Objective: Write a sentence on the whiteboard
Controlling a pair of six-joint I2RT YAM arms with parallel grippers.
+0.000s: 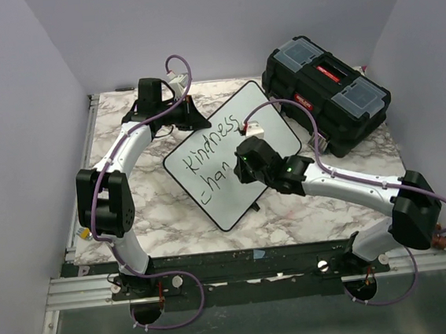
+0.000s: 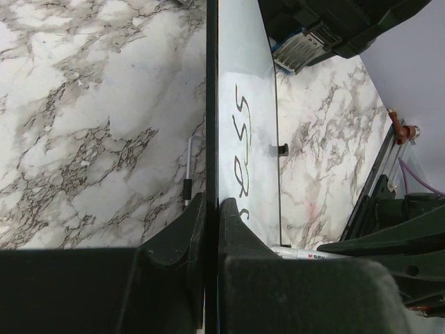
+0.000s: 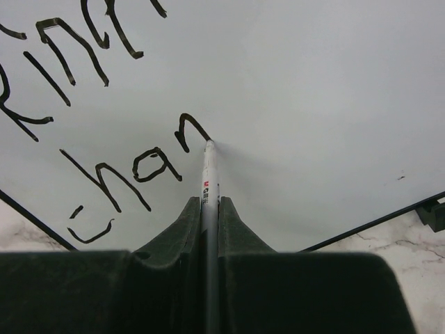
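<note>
Both sets of jaws are closed on something: the left gripper pinches the thin black edge of the whiteboard, and the right gripper clamps the marker. That marker runs straight out between the fingers, its tip touching the board at the end of a hooked stroke. The board sits mid-table, its long axis slanting from near-left to far-right. The sentence slants the same way in two lines, "Kindness" above "chan". Underneath is a grey-veined marble tabletop, enclosed by pale lavender walls. One board, one marker, two arms, and one black toolbox at the far right.
</note>
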